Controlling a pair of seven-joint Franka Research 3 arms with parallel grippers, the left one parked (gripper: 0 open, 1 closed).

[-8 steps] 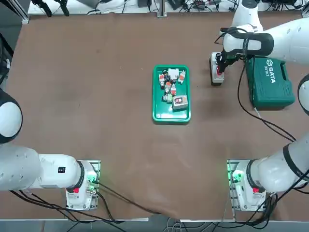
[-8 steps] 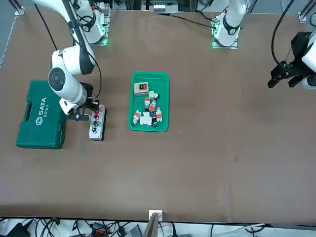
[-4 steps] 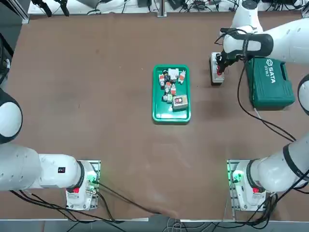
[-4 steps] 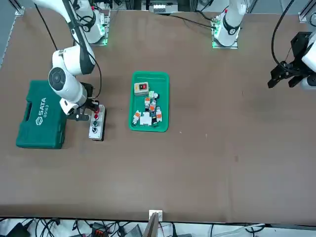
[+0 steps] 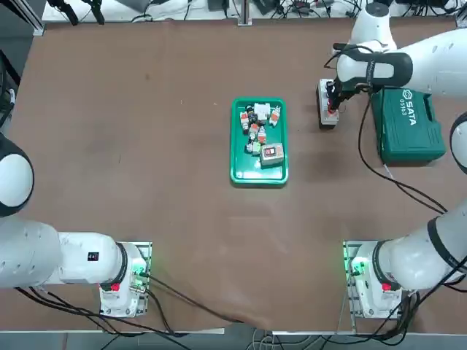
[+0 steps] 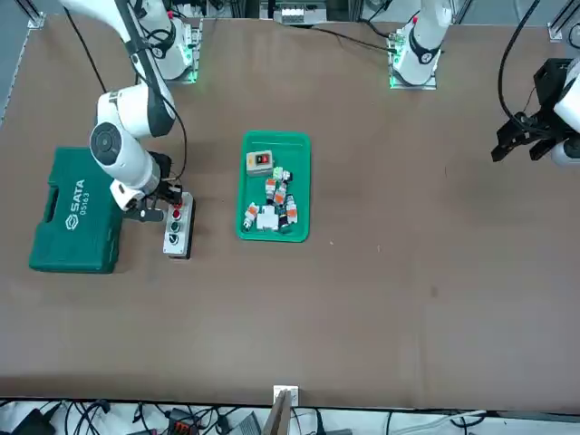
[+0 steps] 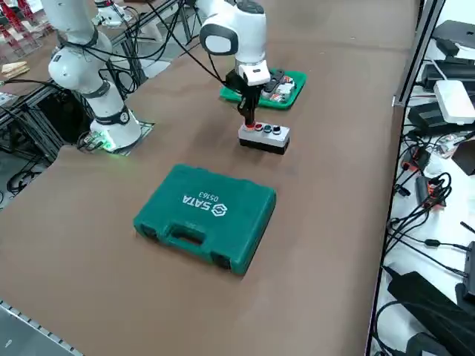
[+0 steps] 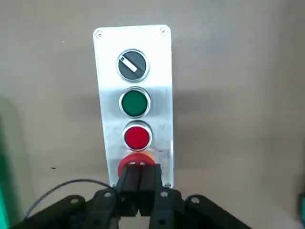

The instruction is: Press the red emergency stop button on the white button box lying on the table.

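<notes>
In the top view's upper right, the white button box [image 5: 327,106] lies on the table [image 5: 146,146] between the green tray [image 5: 259,173] of small parts and the SATA case [image 5: 408,124]. The clenched right gripper [image 8: 139,179] tips sit on its red emergency stop button [image 8: 135,163]; bare tabletop lies elsewhere.

My right arm reaches from its base at the lower right of the top view up to the upper right, wrist bent down. The right gripper [image 8: 139,183] points straight down, its two black fingers [image 8: 128,183] pressed together with no gap between them.
</notes>
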